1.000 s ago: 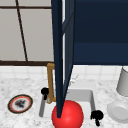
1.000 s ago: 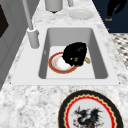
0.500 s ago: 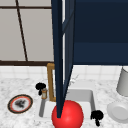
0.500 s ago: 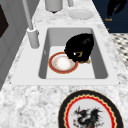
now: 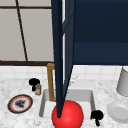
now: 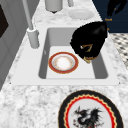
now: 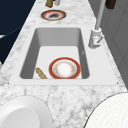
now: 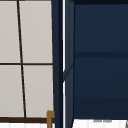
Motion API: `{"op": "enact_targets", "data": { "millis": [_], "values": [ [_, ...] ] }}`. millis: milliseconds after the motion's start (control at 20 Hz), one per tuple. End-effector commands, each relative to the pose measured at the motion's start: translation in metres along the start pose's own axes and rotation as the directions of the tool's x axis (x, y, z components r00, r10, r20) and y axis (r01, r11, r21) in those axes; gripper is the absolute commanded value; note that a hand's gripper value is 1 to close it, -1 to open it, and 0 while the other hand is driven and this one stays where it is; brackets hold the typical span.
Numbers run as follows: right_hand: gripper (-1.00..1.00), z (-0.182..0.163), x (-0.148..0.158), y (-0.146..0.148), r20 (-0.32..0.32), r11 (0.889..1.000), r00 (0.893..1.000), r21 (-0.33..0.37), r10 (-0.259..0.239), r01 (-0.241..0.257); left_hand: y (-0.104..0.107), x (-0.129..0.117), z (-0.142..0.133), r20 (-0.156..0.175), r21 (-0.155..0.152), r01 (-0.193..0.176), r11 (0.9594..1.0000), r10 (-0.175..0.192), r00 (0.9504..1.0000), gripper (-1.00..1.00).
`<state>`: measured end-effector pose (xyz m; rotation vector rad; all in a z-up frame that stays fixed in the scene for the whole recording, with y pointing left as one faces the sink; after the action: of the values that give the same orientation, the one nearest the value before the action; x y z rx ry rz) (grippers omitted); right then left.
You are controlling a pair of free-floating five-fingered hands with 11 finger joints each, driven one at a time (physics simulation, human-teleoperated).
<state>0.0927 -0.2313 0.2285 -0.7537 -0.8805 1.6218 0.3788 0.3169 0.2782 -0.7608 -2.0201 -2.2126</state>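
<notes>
Left robot hand (image 5: 34, 82): black, fingers curled on small brown cylindrical jar (image 5: 38, 89), above speckled marble counter (image 5: 15, 120). Right robot hand (image 5: 97, 115): grip indiscernible. Round red-rimmed plate (image 6: 63, 62) in sink (image 6: 100, 72).

A black hand over a white sink set in a marble counter.

The hand (image 6: 88, 41) hangs above the right half of the sink (image 6: 50, 35), fingers curled downward, with a thin gold object (image 6: 87, 58) at its underside; whether it is gripped cannot be told. A red-rimmed plate (image 6: 63, 62) lies flat on the sink floor, just left of the hand. A grey faucet (image 6: 32, 35) stands at the sink's left edge. On the counter (image 6: 30, 105) in front lies a dragon-patterned plate (image 6: 90, 112); beyond the sink sits a white plate (image 6: 80, 14).
</notes>
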Motion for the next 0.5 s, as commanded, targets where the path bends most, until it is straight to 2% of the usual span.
{"op": "enact_targets", "data": {
  "millis": [0, 300, 450],
  "values": [
    [0.0, 0.0, 0.0, 0.0, 0.0, 1.0, 1.0, 0.0, 0.0, 0.0, 0.014, 0.024, 0.025, 0.007, 0.018, 0.007, 0.9998, -0.007, 0.9999, 1.0],
    [0.0, 0.0, 0.0, 0.0, 0.0, 1.0, 1.0, 0.0, 0.0, 0.0, 0.02, 0.06, 0.059, 0.007, 0.019, 0.006, 0.9998, -0.007, 1.0, 1.0],
    [0.0, 0.0, 0.0, 0.0, 0.0, 1.0, 1.0, 0.0, 0.0, 0.0, 0.009, 0.074, 0.072, 0.015, 0.046, 0.048, 0.9978, -0.048, 0.9987, 1.0]
  ]
}}
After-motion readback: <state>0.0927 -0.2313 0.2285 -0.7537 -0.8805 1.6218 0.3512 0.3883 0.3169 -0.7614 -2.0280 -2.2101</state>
